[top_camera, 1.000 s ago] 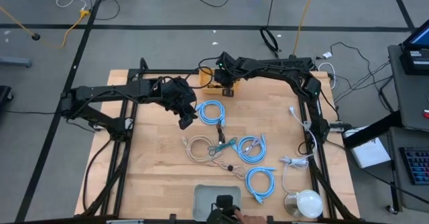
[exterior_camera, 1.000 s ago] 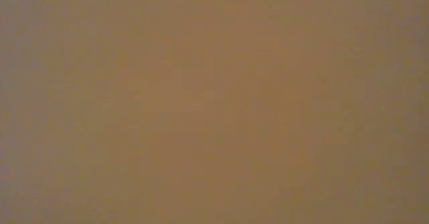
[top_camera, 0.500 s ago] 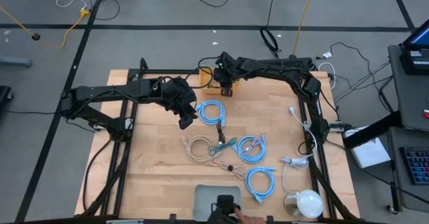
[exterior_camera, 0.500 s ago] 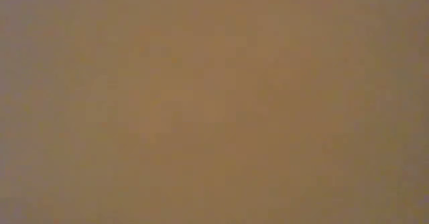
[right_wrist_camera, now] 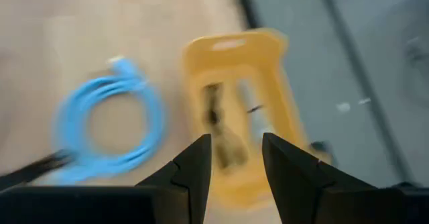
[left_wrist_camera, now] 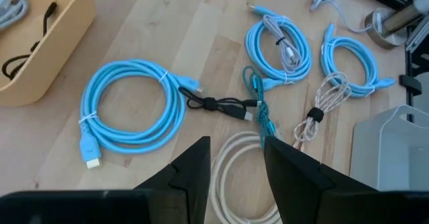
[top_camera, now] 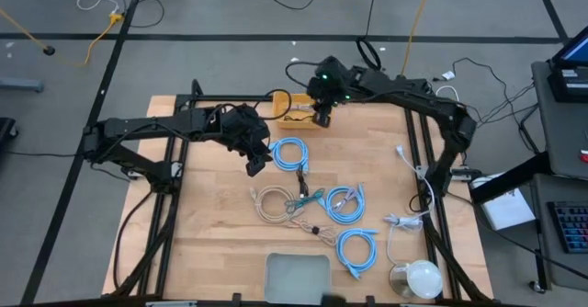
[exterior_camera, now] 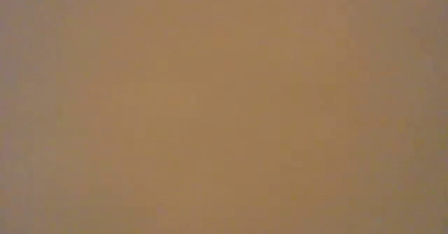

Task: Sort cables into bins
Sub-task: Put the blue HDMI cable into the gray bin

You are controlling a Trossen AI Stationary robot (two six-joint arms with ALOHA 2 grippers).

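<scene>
The orange-yellow bin (top_camera: pixel 292 110) stands at the table's far edge, with a short black cable and a grey one inside (right_wrist_camera: pixel 216 110). My right gripper (top_camera: pixel 322 116) (right_wrist_camera: pixel 234 162) is open, just right of that bin and above it. My left gripper (top_camera: pixel 255 164) (left_wrist_camera: pixel 234 162) hovers open left of the nearest light-blue coil (top_camera: pixel 290 153) (left_wrist_camera: pixel 131 110). Flat on the table lie two more light-blue coils (top_camera: pixel 347 201) (top_camera: pixel 358 249), the beige coil (top_camera: pixel 273 203), a short black cable (left_wrist_camera: pixel 218 104) and a teal one (left_wrist_camera: pixel 261 110). The pale grey bin (top_camera: pixel 297 275) sits at the near edge.
A white dome (top_camera: pixel 423 277) sits at the near right corner, with a loose white cord and plug (top_camera: pixel 401 221) beside it. A small tied pale cable (left_wrist_camera: pixel 320 106) lies near the grey bin. The low view is a plain brown blur. Bare wood lies left of the cables.
My right gripper has moved off the orange-yellow bin toward the table's right and far edge, its arm swinging right, so the bin now shows uncovered. A dark object with a hand at the near edge, over the grey bin, has gone from view.
</scene>
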